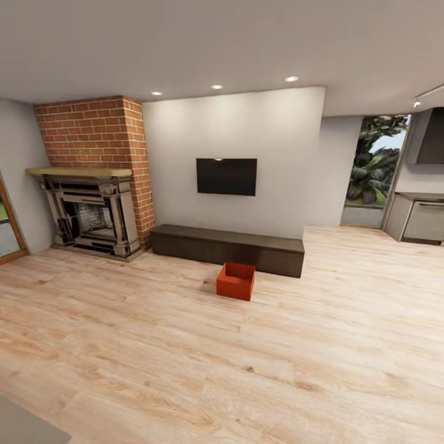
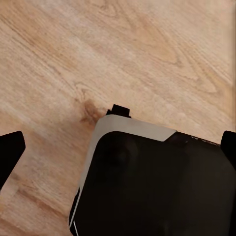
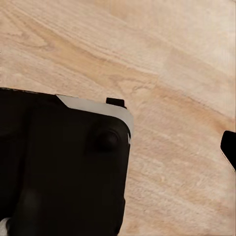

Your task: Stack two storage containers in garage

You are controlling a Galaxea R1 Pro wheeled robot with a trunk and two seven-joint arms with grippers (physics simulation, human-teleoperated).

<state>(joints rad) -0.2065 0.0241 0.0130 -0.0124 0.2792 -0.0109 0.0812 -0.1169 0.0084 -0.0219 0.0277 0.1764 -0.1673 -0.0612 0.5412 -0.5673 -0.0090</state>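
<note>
The left gripper (image 2: 118,142) hangs over the light wood-plank floor (image 2: 147,54), its two dark fingertips (image 2: 10,152) set wide apart at opposite edges of the left wrist view, released and holding nothing. Of the right gripper only one dark fingertip (image 3: 229,147) shows in the right wrist view, so whether it is spread or closed cannot be told. In both wrist views a black, pale-edged part of the robot's body (image 2: 157,182) sits over the planks.

No writing, label or brand can be read anywhere.

One orange-red storage container (image 1: 235,280) stands on the wood floor just in front of the long low dark bench (image 1: 228,248), near the bench's right half, its open top up. Only this one container is seen. Above the bench a black TV (image 1: 226,176) hangs on the pale wall. Left of the bench stands the red-brick fireplace (image 1: 92,179), touching the bench's left end or very nearly so. Right of the bench the floor runs on toward a tall window with greenery (image 1: 373,166) and grey cabinets (image 1: 419,219).

A broad stretch of bare planks lies on the near side of the bench, with free floor around the container on its left, right and near sides. The ceiling is pale with small round recessed lights (image 1: 291,79).
</note>
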